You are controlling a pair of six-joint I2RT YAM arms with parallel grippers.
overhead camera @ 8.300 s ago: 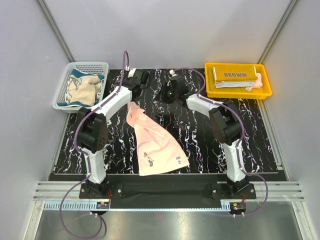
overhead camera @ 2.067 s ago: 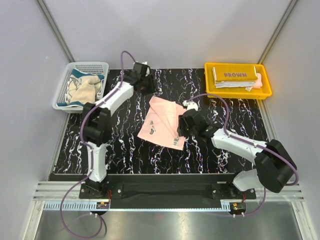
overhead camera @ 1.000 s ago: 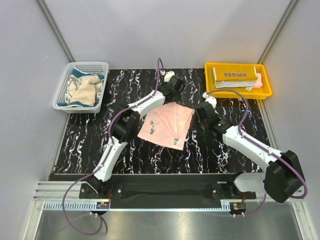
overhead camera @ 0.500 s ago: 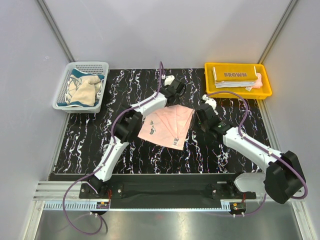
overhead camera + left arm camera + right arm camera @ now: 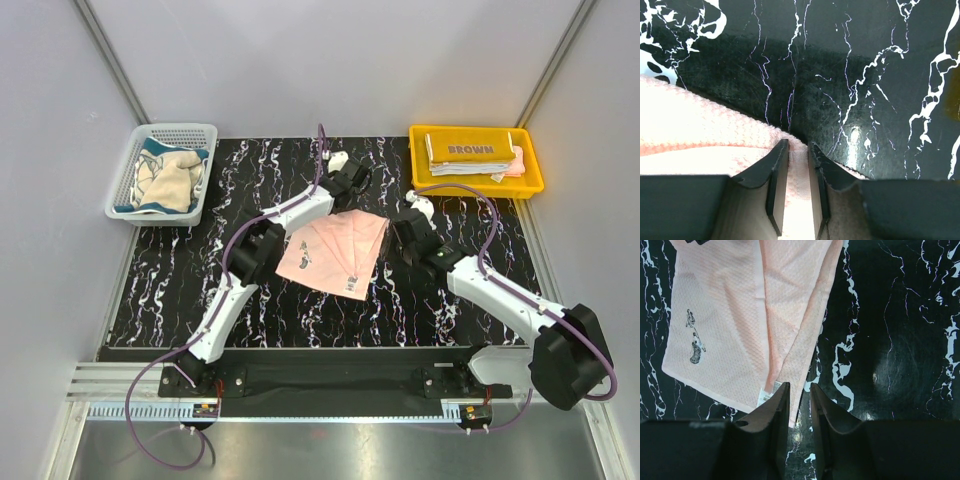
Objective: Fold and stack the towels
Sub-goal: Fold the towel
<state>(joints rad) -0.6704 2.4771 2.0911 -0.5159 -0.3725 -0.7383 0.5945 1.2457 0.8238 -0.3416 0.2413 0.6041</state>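
Pink towel (image 5: 335,252) lies part-folded at the centre of the mat (image 5: 200,270). Its far corner is pinched in the narrowed left gripper (image 5: 798,146). Right gripper (image 5: 800,386) is held nearly closed and empty at the right edge. Cloth is judged light and limp; corners are advised for grasping.

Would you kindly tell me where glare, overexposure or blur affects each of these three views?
Left wrist: the pink towel is blown out nearly white at left, and a glare patch sits on the marble-patterned table. Right wrist: the towel's weave is sharp; a faint sheen lies on the table at right. Top external: evenly lit and sharp, no hard shadows.
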